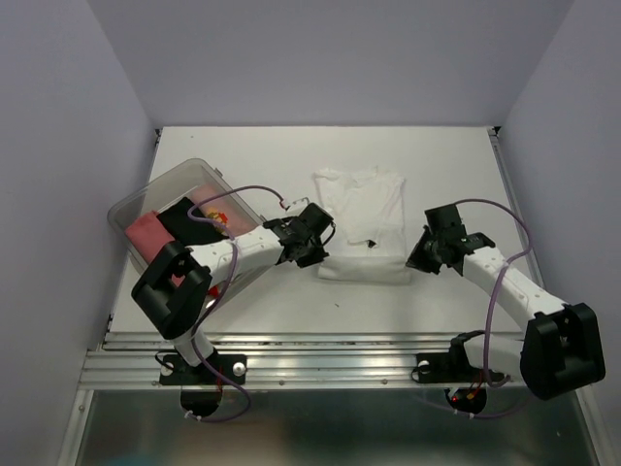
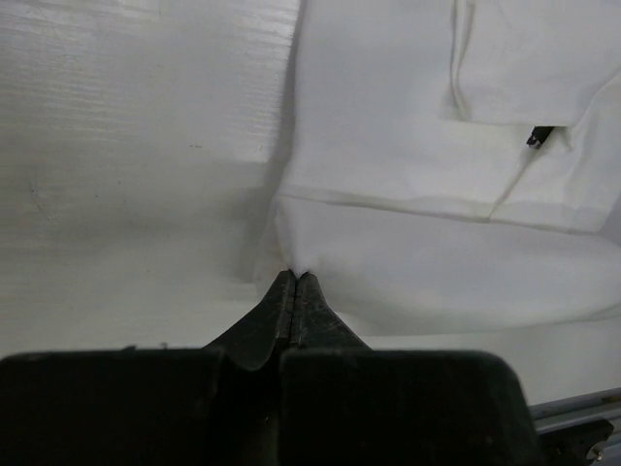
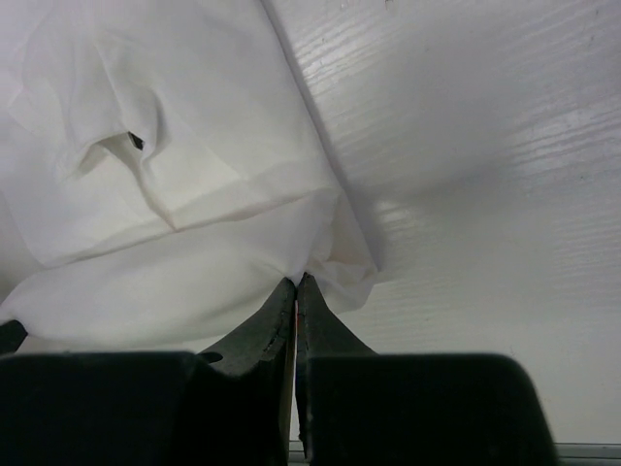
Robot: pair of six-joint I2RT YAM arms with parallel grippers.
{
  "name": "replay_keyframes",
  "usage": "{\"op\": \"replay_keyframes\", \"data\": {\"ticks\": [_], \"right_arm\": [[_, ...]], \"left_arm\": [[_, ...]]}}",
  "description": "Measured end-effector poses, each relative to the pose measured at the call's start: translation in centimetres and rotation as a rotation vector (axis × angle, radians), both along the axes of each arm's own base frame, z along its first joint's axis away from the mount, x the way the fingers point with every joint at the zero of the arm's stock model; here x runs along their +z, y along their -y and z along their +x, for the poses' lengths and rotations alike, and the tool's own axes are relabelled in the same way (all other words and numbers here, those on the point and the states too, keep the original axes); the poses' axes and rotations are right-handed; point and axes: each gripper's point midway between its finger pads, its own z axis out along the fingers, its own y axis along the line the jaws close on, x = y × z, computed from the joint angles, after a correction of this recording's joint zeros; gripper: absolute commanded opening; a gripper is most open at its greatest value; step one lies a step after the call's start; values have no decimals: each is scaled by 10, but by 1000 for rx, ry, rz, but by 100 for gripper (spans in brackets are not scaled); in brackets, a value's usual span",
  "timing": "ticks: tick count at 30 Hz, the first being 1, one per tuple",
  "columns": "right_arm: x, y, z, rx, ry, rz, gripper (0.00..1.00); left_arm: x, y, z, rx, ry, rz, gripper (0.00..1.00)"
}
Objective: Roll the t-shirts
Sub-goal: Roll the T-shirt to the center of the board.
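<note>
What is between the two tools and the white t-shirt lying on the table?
Nothing visible. The left tool and the right tool are each shut on a near corner of the folded plain white cloth t-shirt, with no object between.

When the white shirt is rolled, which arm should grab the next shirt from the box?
Probably the left: the clear tub sits beside the left arm, and the right gripper is across the white shirt from it. The left gripper, like the right, pinches that shirt's near edge.

The white surface [image 1: 437, 165] holds a white t-shirt [image 1: 364, 209] at its middle. A clear tub [image 1: 155, 183] sits at the left edge.
</note>
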Motion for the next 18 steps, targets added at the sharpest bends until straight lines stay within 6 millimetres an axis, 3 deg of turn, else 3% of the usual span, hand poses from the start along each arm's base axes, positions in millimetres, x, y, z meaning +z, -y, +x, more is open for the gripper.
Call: {"op": "replay_keyframes", "data": {"ticks": [10,11,12,15,16,18], "right_arm": [[-9,2,29,-22,23,-44,7],[-11,3,32,-25,27,-51,8],[-12,3,34,-27,31,-56,13],[-17,5,40,-33,33,-73,28],[-19,5,41,-37,33,-78,30],[-21,7,43,-39,33,-89,31]], "left_arm": [[-12,7,23,6,14,38,0],[-14,8,25,4,16,41,4],[-17,9,27,3,16,48,14],[-24,11,34,3,16,68,29],[-25,11,36,2,18,75,37],[-26,10,37,-2,21,84,44]]}}
